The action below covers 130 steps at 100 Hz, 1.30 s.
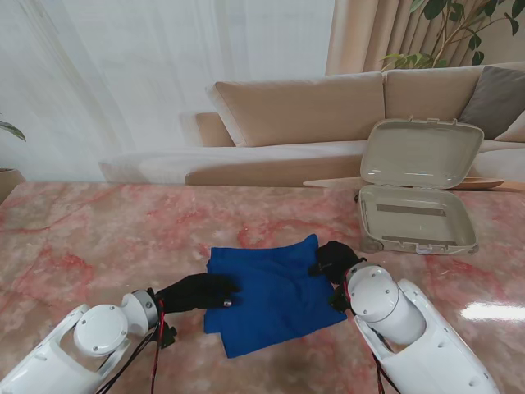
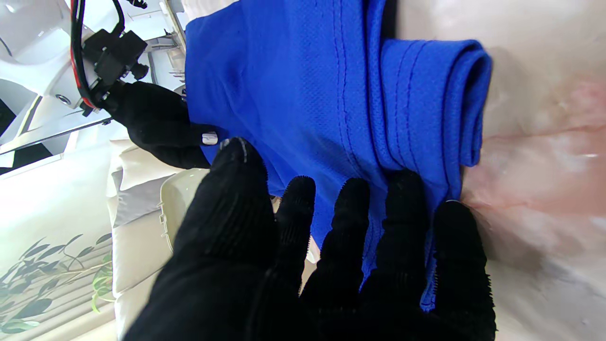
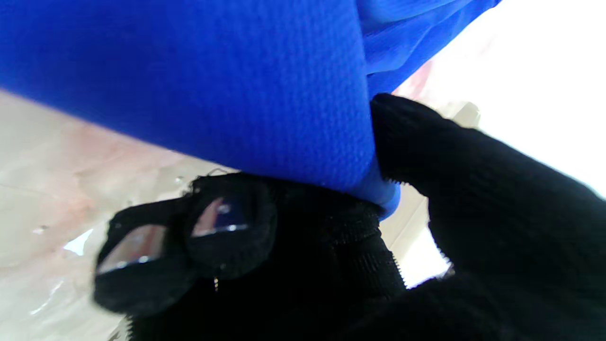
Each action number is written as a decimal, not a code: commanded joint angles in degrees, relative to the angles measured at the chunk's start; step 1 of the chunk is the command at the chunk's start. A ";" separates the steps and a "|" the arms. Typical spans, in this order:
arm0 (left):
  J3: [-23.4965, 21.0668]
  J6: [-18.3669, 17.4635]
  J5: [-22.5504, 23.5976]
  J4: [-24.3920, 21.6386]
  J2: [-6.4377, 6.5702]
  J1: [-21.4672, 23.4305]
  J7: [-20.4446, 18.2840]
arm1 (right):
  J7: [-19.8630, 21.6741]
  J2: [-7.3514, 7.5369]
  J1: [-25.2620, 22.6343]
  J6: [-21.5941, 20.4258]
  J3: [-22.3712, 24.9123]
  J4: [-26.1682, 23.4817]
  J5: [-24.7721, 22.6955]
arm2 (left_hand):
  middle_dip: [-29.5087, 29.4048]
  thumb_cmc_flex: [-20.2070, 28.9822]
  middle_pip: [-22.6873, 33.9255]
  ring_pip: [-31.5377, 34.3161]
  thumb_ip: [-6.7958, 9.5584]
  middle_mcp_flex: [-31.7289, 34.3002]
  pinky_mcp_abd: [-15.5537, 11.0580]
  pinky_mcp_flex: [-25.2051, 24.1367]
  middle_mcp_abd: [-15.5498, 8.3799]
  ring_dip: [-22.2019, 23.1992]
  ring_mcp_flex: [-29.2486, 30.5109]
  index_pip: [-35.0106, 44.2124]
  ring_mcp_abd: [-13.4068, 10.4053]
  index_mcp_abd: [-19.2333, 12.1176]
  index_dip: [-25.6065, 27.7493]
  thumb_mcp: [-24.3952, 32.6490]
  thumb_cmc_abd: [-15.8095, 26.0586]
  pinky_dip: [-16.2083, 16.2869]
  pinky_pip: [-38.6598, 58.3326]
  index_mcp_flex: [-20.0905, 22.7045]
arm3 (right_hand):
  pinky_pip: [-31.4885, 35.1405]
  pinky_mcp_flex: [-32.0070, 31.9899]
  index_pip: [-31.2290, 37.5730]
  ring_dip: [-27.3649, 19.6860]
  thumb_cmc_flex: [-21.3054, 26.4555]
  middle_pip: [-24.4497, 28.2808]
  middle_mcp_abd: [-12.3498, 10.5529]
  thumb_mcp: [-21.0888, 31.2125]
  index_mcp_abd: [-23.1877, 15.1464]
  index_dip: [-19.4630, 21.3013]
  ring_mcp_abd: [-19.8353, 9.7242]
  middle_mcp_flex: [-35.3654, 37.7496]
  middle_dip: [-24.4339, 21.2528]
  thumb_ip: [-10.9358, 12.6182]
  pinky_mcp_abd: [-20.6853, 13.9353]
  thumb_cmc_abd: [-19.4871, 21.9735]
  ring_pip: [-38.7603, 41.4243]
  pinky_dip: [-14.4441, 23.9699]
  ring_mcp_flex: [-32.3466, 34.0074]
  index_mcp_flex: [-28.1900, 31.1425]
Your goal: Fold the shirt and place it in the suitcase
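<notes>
Both hands rest on the folded blue shirt (image 1: 275, 291), the open suitcase (image 1: 418, 197) farther right.

Bare table (image 1: 123, 238) between shirt (image 1: 271, 287) and open suitcase (image 1: 414, 222).

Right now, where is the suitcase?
In the stand view, the open suitcase sits on the marble table, farther from me and to the right of the blue shirt, lid propped up.

Both arms reach in from the near corners, black-gloved hands turned toward each other. The left hand (image 1: 199, 291) lies flat, palm down, fingers (image 2: 352, 222) straight and together. The right hand (image 1: 336, 261) is curled, thumb pinched against fingers (image 3: 232, 222).
</notes>
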 commanded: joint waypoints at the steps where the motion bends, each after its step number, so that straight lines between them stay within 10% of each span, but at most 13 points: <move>1: 0.76 0.09 -0.14 1.24 -0.37 -0.15 -0.45 | 0.49 -0.54 -0.33 0.07 0.04 -0.97 0.89 | 0.52 2.55 0.51 -2.53 1.76 0.07 1.32 -0.27 -0.28 -1.36 1.16 0.14 1.69 0.21 -0.24 -0.98 2.44 0.21 -0.54 0.40 | 7.78 6.18 3.30 2.64 -0.83 2.88 5.65 3.73 2.78 0.83 -9.39 4.27 -1.29 3.67 -5.80 -1.29 5.92 -2.46 2.21 1.18; 130: 4.38 0.02 -3.46 3.99 -1.33 -3.26 0.94 | -1.20 -2.01 1.52 -2.54 -8.54 -6.18 9.36 | 0.49 2.42 0.49 -2.49 1.81 -0.04 1.30 -0.41 -0.31 -1.38 1.00 -0.37 1.76 0.27 -0.43 -1.01 2.85 0.23 -0.48 -0.12 | 10.27 7.65 2.65 3.76 1.01 2.69 6.65 2.45 4.84 0.80 -11.51 5.47 -1.60 3.19 -8.13 -0.57 7.43 -2.93 2.22 1.07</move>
